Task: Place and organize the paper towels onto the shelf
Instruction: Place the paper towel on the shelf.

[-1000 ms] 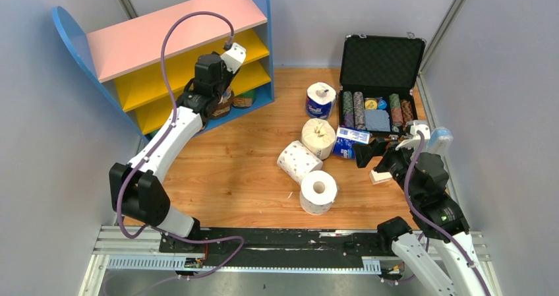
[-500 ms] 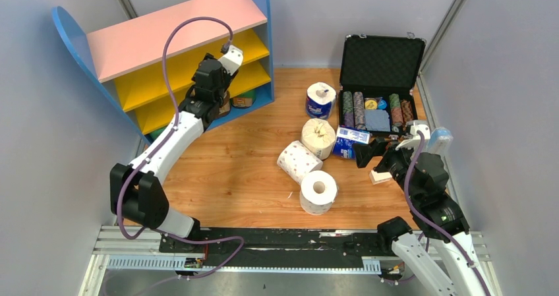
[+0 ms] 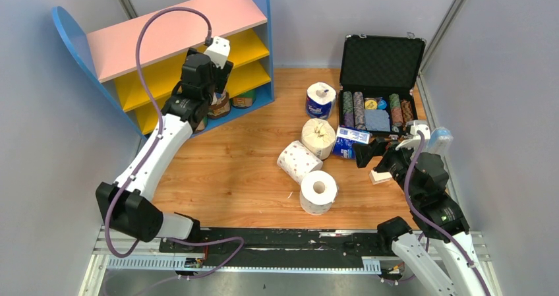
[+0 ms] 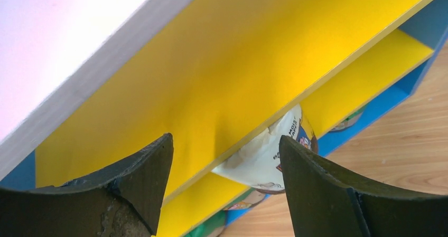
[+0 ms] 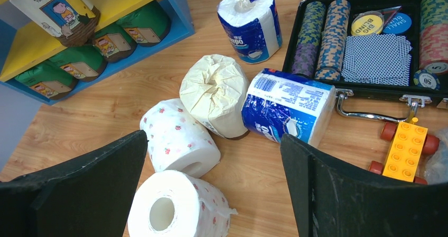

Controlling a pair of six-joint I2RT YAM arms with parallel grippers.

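Five paper rolls loose on the table, five wrapped rolls visible in one shelf, one open black case, two robot arms

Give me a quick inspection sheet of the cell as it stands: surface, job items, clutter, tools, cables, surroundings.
Surface: wooden table, small white scraps near the rolls.
Job's things: five paper towels loose mid-table, among them a bare white roll and a blue-wrapped roll; cream-wrapped roll and green-wrapped rolls in the shelf.
Clutter: open black case with chip stacks and cards; yellow brick toy.
Tools: left tool open at the shelf, empty; right tool open, empty.
Cables: purple cable looping above the shelf.
Surroundings: grey walls.
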